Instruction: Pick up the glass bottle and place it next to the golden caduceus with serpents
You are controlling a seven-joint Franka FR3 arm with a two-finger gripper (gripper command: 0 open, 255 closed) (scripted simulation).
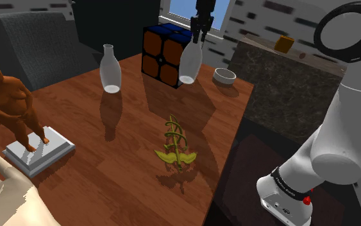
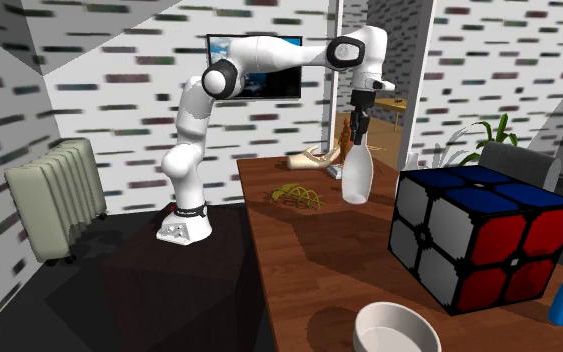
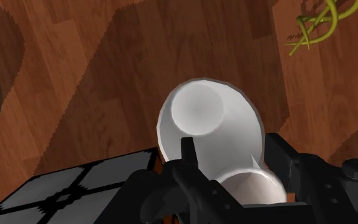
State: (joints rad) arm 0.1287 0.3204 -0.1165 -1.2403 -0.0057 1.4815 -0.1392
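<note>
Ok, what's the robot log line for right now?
gripper: shut on bottle neck | bottle: tilted, near cube | caduceus: on table, apart | placing: not done

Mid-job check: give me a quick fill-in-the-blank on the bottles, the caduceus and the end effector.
The end effector grips the held bottle by its ____.
The other bottle stands ____ on the table.
The golden caduceus does not stand; it lies ____ on the table.
Missing words: neck; upright; flat.
</note>
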